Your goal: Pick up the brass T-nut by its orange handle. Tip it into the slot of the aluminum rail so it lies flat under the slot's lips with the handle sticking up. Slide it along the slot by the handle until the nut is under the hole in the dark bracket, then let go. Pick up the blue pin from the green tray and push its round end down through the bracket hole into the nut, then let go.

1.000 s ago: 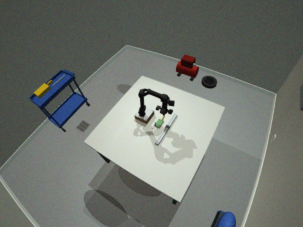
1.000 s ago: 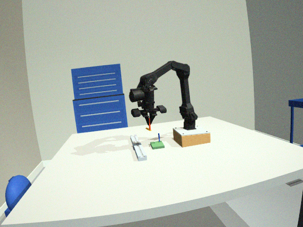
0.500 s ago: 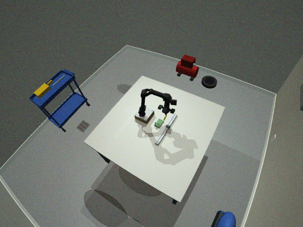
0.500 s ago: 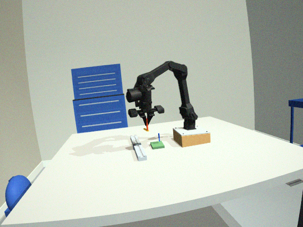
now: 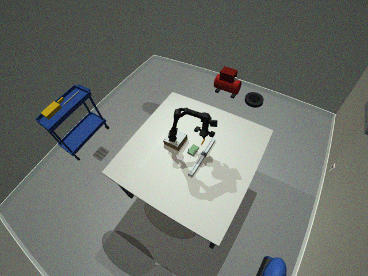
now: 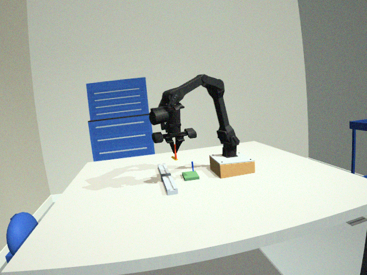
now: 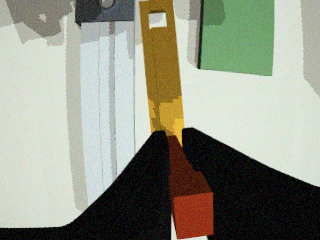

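My gripper [image 5: 203, 137] [image 6: 175, 152] [image 7: 174, 140] is shut on the orange handle [image 6: 175, 148] [image 7: 193, 215] of the brass T-nut [image 5: 202, 142] [image 7: 164, 75]. The nut hangs below the fingertips in the air, between the rail and the tray in the wrist view. The aluminum rail [image 5: 195, 168] [image 6: 171, 187] [image 7: 91, 125] lies on the table, its slot facing up. The dark bracket [image 5: 203, 153] [image 6: 166, 174] [image 7: 97, 15] spans it near the middle. The blue pin [image 5: 188, 150] [image 6: 192, 166] stands upright in the green tray [image 5: 194, 149] [image 6: 191, 176] [image 7: 240, 45]; it is outside the wrist view.
The arm's base block [image 5: 176, 141] [image 6: 237, 169] stands beyond the tray from the rail. All of these stand on the white table [image 5: 148, 166] [image 6: 207, 219]. A blue cart [image 5: 81, 130], a red compressor [image 5: 227, 83] and a tire [image 5: 254, 99] are on the floor away from the table.
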Tool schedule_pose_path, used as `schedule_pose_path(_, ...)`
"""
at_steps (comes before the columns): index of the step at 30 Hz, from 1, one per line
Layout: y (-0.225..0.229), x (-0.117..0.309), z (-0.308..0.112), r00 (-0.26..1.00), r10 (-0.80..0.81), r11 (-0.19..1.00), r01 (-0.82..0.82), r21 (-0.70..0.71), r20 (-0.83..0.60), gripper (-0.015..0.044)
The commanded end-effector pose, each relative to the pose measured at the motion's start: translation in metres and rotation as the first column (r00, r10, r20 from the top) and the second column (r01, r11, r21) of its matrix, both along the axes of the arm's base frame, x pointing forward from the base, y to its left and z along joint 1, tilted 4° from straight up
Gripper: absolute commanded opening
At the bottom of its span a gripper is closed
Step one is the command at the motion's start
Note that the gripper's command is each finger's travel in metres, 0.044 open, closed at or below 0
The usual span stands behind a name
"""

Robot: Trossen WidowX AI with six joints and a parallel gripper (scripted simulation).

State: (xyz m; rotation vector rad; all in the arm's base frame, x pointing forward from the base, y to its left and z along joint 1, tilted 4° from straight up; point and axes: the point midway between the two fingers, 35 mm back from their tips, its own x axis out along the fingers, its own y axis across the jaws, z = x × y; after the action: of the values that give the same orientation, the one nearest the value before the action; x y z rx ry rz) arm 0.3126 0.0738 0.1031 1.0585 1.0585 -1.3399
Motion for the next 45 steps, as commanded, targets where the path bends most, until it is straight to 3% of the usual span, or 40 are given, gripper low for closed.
schedule_pose_path(1, 0.005, 0.004, 0.0, 1.0, -0.011, 1.0, 0.011, 0.002, -0.001, -0.015)
schedule_pose_path(45, 0.062, 0.046, -0.007, 0.997, -0.075, 0.997, 0.075, 0.002, -0.001, -0.015)
